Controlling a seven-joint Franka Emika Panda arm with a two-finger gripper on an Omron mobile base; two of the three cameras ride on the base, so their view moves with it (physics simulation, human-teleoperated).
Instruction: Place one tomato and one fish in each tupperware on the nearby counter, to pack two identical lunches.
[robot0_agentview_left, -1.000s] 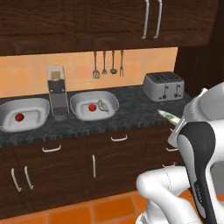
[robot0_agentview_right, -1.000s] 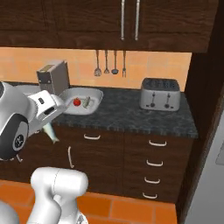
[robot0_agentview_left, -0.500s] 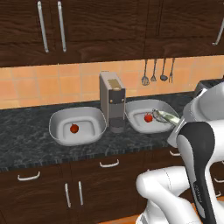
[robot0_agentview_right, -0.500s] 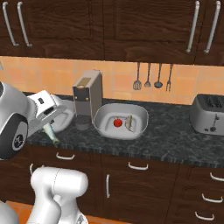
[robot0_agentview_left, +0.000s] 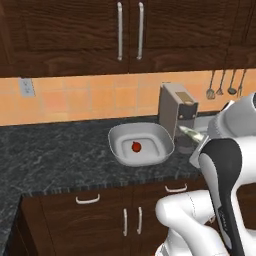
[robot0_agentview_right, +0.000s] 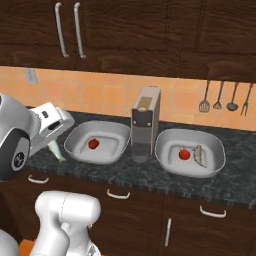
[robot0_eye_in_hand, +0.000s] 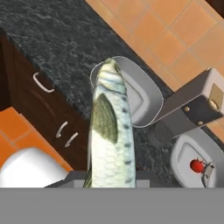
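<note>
Two pale tupperware tubs are seen on the black counter (robot0_agentview_right: 125, 172), one on each side of a grey coffee machine (robot0_agentview_right: 145, 122). The left tub (robot0_agentview_right: 75, 145) is seen to hold one tomato (robot0_agentview_right: 93, 143) alone. In the right tub (robot0_agentview_right: 165, 150) a second tomato (robot0_agentview_right: 184, 154) lies just beside a small fish (robot0_agentview_right: 199, 156).

Another fish (robot0_eye_in_hand: 109, 140) is pinched between the fingers of the gripper (robot0_eye_in_hand: 109, 183), which are closed on its sides; in the right base view this fish hangs over the counter's front edge, left of the left tub and apart from it. Bare counter is left open to the left of that tub, and the tub sits near the tiled wall, with little free counter between it and the coffee machine.

Compared with the earlier pictures, the whole scene has shifted with the base: the toaster has passed out of both base views, and the left tub is now near the middle of the left base view.
</note>
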